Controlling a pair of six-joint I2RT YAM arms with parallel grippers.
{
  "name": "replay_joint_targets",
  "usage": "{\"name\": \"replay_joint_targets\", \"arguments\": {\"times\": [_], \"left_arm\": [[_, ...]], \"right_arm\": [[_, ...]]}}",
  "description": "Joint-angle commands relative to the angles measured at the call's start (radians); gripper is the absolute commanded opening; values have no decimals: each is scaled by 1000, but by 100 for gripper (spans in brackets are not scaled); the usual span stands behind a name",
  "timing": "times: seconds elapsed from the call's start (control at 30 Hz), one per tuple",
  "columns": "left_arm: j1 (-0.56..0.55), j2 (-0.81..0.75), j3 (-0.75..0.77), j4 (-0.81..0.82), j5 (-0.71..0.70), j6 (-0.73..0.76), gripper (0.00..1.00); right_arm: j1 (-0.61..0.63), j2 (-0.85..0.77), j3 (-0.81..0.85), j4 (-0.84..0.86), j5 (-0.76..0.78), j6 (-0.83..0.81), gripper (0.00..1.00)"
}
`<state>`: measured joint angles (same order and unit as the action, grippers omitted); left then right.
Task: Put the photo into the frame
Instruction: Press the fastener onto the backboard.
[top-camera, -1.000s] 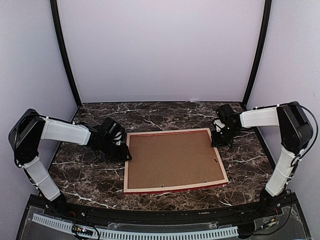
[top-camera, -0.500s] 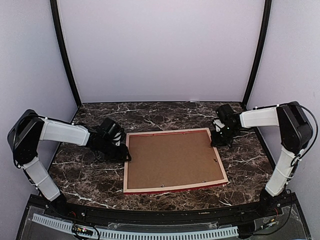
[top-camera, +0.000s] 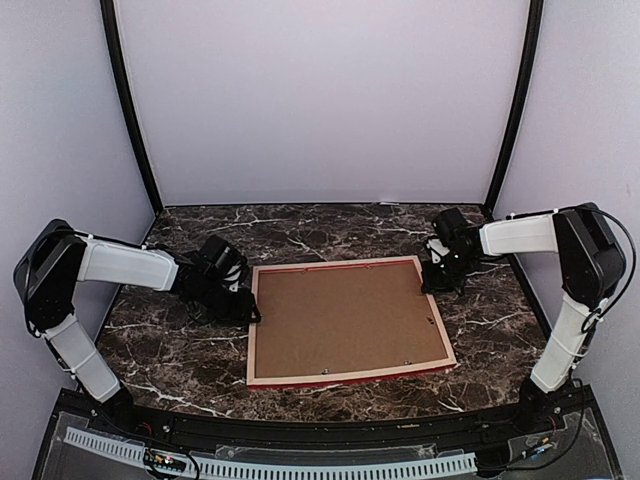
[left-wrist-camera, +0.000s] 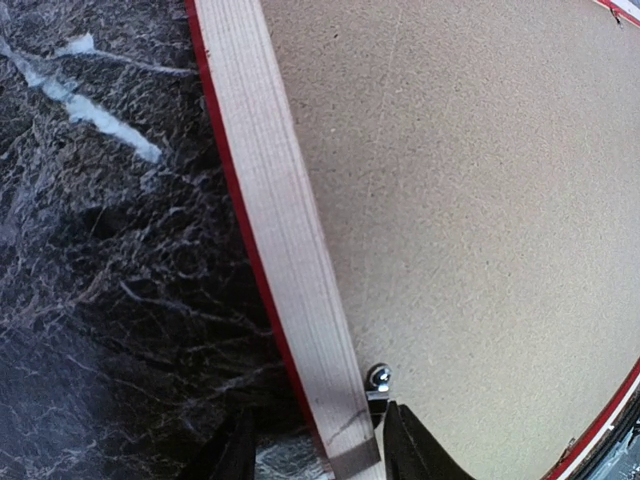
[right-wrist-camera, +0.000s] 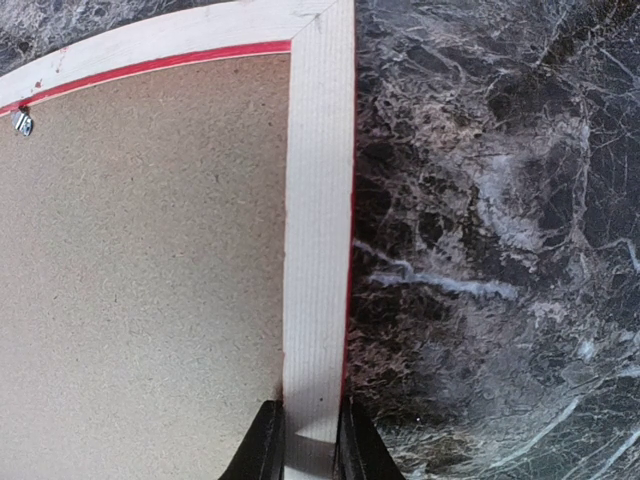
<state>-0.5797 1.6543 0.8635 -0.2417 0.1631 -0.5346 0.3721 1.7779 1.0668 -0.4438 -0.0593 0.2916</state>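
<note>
Frame (right-wrist-camera: 318, 200) lies face down mid-table (top-camera: 180, 350), brown board (top-camera: 345, 320) in its back. Right gripper (right-wrist-camera: 311, 442) pinches the right rail. Left gripper (left-wrist-camera: 320, 455) straddles the left rail, jaws slack.

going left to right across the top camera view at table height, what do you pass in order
left arm → left hand → left rail of the frame → brown backing board → frame's right rail → right hand → right arm
</note>
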Motion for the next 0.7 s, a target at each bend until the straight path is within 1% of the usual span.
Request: {"name": "replay_joint_targets", "arguments": {"times": [0.0, 0.33, 0.67], "left_arm": [[12, 45, -22, -110, -29, 22, 46], [8, 69, -2, -128, -82, 57, 46], [6, 36, 6, -101, -18, 59, 48]], "right_arm": [[2, 37, -4, -3, -28, -8, 16], [2, 44, 2, -6, -33, -9, 16], [1, 48, 14, -15, -34, -11, 16]]}}
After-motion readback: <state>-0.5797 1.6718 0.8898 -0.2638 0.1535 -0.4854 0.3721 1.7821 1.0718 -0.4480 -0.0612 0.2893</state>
